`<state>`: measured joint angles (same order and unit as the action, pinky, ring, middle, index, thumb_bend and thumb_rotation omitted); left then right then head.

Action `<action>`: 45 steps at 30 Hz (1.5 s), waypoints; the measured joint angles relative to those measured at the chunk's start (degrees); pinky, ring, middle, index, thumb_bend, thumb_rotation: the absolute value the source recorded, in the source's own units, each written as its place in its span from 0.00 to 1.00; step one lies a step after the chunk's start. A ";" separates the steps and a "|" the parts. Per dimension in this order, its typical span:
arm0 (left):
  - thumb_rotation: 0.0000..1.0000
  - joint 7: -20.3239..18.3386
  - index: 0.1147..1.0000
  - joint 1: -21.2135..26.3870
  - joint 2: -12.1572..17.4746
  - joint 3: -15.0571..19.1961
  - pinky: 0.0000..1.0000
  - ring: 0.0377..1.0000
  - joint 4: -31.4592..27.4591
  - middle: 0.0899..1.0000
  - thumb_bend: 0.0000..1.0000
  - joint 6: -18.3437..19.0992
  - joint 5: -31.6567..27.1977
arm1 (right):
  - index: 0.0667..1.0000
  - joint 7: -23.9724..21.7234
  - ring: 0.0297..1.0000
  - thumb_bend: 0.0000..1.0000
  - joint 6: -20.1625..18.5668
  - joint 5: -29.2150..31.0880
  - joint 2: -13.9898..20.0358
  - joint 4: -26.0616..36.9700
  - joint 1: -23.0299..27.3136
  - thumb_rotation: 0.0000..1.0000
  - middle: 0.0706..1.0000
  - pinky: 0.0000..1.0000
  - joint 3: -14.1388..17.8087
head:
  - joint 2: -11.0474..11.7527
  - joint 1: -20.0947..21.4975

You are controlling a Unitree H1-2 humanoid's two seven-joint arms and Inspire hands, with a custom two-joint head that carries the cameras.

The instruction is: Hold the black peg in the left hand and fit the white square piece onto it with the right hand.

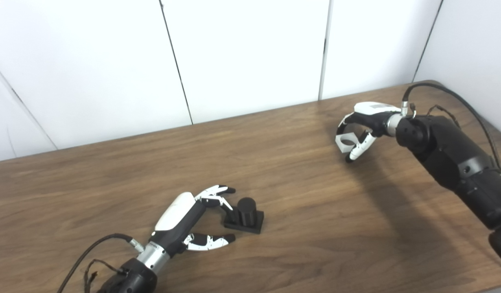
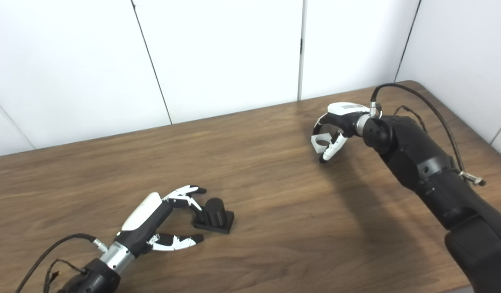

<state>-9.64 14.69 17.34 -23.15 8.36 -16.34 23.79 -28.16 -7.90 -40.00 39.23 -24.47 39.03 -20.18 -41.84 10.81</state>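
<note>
on the wooden table (image 1: 299,211), near the front left: black peg (image 1: 246,212), a short upright cylinder on a flat square base, standing on the tabletop. left hand (image 1: 188,218) lies low just beside it, spread and grasping nothing; upper fingers (image 1: 216,196) reach the peg's base, though contact cannot be told, and the thumb points along the table below. far right, well apart: right hand (image 1: 362,129) raised above the table, curved around the white square piece (image 1: 344,143), whose round hole shows.
</note>
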 measured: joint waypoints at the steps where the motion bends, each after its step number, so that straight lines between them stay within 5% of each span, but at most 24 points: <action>1: 0.08 -0.03 0.43 -0.11 0.02 0.07 0.80 0.92 -0.10 0.86 0.52 0.00 0.00 | 0.78 0.03 0.95 0.79 0.05 0.00 0.00 -0.06 0.03 0.28 0.91 0.98 -0.02 | 0.00 0.00; 45: 0.07 0.79 0.43 -1.22 -0.45 1.38 0.76 0.89 -1.09 0.83 0.52 0.05 1.42 | 0.77 1.04 0.94 0.79 1.62 0.65 2.26 0.63 -1.90 0.27 0.90 0.95 1.02 | -1.05 0.17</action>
<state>-8.85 13.47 16.89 -21.77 7.27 -16.28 25.21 -27.12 -6.28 -39.36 41.50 -23.84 37.13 -19.15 -42.89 10.99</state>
